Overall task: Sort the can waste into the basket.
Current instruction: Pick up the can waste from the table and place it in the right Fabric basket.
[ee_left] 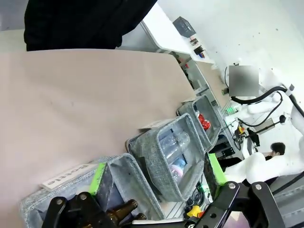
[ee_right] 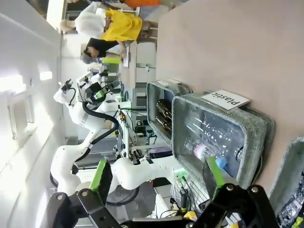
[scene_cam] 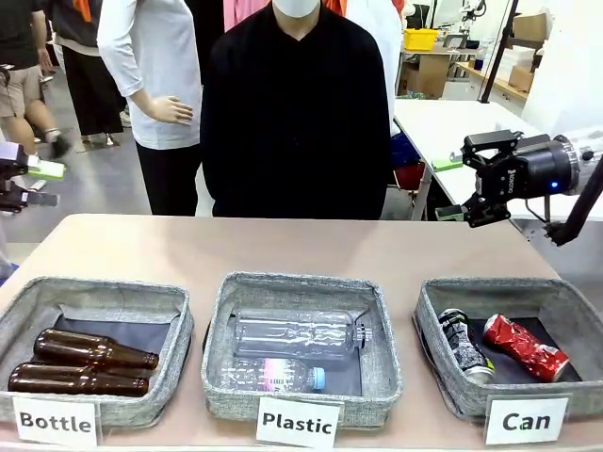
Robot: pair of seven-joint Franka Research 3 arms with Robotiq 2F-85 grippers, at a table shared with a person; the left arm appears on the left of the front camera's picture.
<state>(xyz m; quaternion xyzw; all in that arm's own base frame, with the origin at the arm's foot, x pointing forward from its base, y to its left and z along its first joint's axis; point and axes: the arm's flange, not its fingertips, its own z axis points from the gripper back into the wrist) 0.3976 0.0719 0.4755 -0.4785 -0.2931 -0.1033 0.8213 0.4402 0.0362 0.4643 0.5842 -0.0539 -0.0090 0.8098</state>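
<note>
The grey woven "Can" basket [scene_cam: 441,369] stands at the table's front right and also appears in the left wrist view [ee_left: 192,110]. Inside it a black can with a green top [scene_cam: 464,344] lies beside a crushed red can [scene_cam: 526,347], whose red also shows far off [ee_left: 204,122]. My right gripper [scene_cam: 469,181] hangs raised beyond the table's right edge, well above and behind that basket. Its green pads [ee_right: 101,175] stand wide apart with nothing between them. My left gripper [scene_cam: 13,181] sits at the far left off the table, and its pads [ee_left: 97,178] are also spread and empty.
A "Plastic" basket [scene_cam: 219,377] in the middle holds two clear bottles [scene_cam: 297,334]. A "Bottle" basket [scene_cam: 24,311] at the left holds two brown glass bottles [scene_cam: 89,363]. A person in black [scene_cam: 297,122] stands at the far edge. The tan tabletop [scene_cam: 283,245] lies bare behind the baskets.
</note>
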